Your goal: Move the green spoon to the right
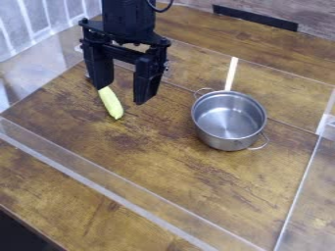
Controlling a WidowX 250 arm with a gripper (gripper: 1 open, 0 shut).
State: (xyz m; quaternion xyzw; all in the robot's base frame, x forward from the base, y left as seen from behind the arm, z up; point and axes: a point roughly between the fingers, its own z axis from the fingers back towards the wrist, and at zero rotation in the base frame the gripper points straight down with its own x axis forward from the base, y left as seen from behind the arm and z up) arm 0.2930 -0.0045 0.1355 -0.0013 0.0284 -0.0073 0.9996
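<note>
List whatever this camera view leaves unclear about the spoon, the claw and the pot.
Camera view:
- green spoon: finer shape of its ends, too small in the picture
- claw: finer shape of its fingertips, dark and blurred
- steel pot: outer base, hidden by its own wall

On your bench [157, 181], the spoon [112, 103] lies left of the pot [229, 121]; you'll find the stick [232, 74] just behind the pot.
</note>
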